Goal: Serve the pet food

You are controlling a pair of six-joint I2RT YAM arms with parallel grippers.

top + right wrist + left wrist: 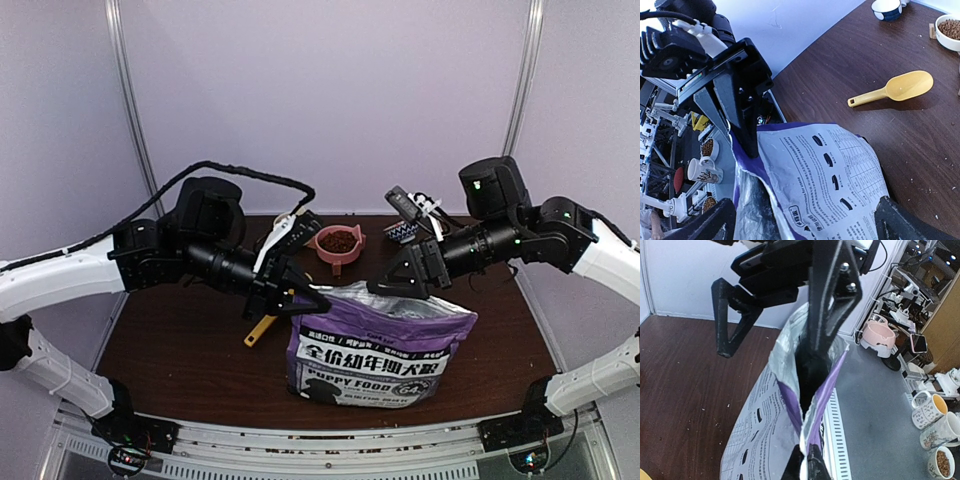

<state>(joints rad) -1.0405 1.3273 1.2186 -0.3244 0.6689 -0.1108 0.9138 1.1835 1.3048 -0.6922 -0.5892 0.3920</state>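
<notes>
The purple "PUPPY FOOD" bag (380,345) stands at the front middle of the table, its top open. My left gripper (300,295) is shut on the bag's left top edge, which also shows in the left wrist view (807,456). My right gripper (405,282) is open wide at the bag's top. In the right wrist view (807,225) its fingers straddle the white back label (840,170); one finger (826,315) reaches into the bag's mouth. Reddish-brown kibble (338,241) fills a pink bowl (352,255) behind the bag. Kibble inside the bag is hidden.
A yellow scoop (262,328) lies on the table left of the bag and also shows in the right wrist view (895,89). A small blue-and-white bowl (402,232) sits at the back. Several mugs (935,415) stand beyond the table's front edge.
</notes>
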